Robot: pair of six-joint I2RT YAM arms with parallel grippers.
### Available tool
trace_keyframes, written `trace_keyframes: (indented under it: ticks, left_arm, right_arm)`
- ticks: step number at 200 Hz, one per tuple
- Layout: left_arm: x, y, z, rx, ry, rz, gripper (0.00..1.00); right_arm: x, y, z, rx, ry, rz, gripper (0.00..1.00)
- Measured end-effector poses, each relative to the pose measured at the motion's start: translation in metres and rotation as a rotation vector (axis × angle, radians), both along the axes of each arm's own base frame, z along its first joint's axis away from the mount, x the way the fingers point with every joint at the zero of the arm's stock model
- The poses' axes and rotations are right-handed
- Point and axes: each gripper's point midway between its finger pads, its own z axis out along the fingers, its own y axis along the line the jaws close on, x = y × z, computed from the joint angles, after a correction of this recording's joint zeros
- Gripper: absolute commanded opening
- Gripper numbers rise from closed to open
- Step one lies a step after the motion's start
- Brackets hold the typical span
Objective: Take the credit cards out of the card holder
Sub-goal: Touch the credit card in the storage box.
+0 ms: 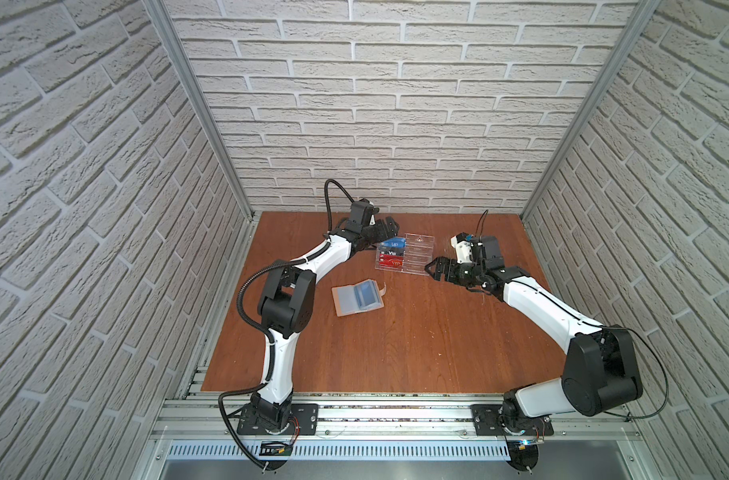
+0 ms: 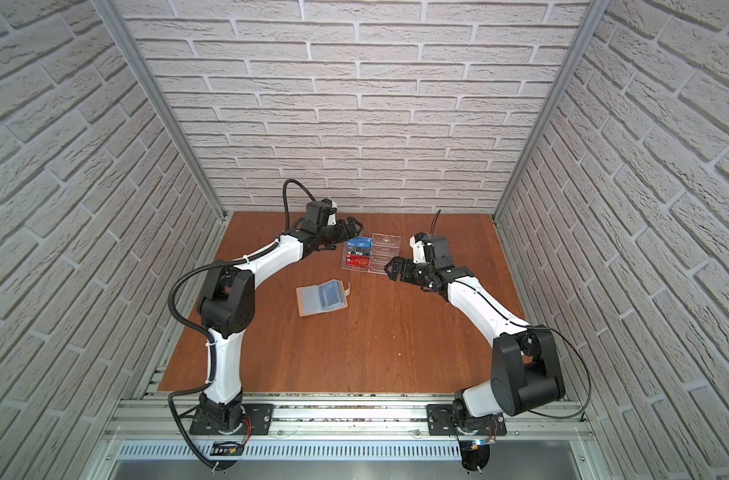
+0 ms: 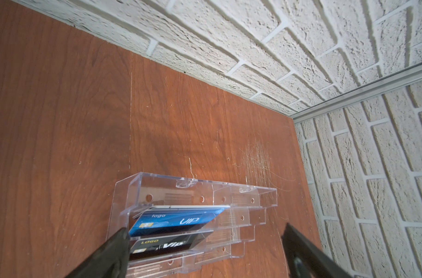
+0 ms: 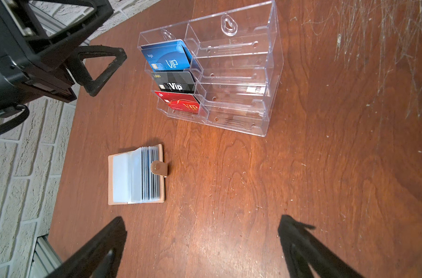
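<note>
The beige card holder point(image 1: 357, 299) point(image 2: 322, 298) point(image 4: 136, 175) lies open on the table, its frosted sleeves fanned and its snap tab loose. I cannot tell whether any sleeve holds a card. Blue credit cards point(image 1: 391, 243) point(image 3: 178, 220) point(image 4: 167, 57) stand in the top left slot of the clear rack. My left gripper point(image 1: 389, 226) point(image 2: 352, 225) point(image 3: 205, 228) hovers open just above that slot, holding nothing. On the rack's right side my right gripper point(image 1: 432, 268) point(image 2: 391, 268) point(image 4: 201, 221) hangs open over bare table, also holding nothing.
The clear acrylic tiered rack point(image 1: 416, 257) point(image 2: 381, 254) point(image 3: 241, 199) point(image 4: 234, 72) stands near the back wall. Below the blue cards it holds a black VIP card point(image 4: 175, 83) point(image 3: 161, 245) and a red VIP card point(image 4: 183, 103). Its right column holds nothing. Brick walls close three sides.
</note>
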Motion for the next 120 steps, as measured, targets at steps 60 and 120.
trace_keyframes:
  ticks: [60,120]
  left_arm:
    - [0.001,-0.006,-0.021,0.010,0.033,-0.007,0.98]
    - [0.003,-0.012,-0.027,0.011,0.037,-0.014,0.98]
  right_arm:
    - [0.001,-0.004,0.002,0.001,-0.005,-0.010,1.00]
    - [0.000,-0.006,-0.002,-0.001,0.005,-0.015,1.00]
